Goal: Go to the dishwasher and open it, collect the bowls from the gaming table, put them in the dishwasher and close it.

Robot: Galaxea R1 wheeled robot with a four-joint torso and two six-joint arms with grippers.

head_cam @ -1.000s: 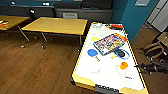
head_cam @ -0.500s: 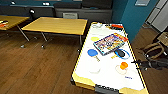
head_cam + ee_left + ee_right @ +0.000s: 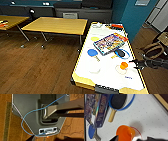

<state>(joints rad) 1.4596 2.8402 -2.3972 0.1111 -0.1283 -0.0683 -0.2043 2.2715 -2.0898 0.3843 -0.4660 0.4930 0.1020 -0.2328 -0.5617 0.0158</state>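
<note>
The gaming table (image 3: 107, 80), white-topped with a yellow edge, stands at the right of the head view. On its right side lies a round blue-rimmed bowl (image 3: 127, 53) (image 3: 130, 102) with a dark paddle across its inside. My right gripper (image 3: 136, 64) reaches in from the right over the table's edge, beside an orange cup (image 3: 123, 65). In the right wrist view the gripper (image 3: 132, 139) is open, just over that orange cup (image 3: 125, 132), and holds nothing. My left gripper (image 3: 49, 139) hangs open above my own grey base. The dishwasher is out of view.
A board game box (image 3: 110, 43) (image 3: 95, 110), a blue paddle (image 3: 92, 53) and a white dish (image 3: 94, 68) also lie on the table. Square yellow tables (image 3: 57, 25) stand to the left on wooden floor. A bag with straps (image 3: 155, 47) sits at the right, by a teal wall (image 3: 135, 17).
</note>
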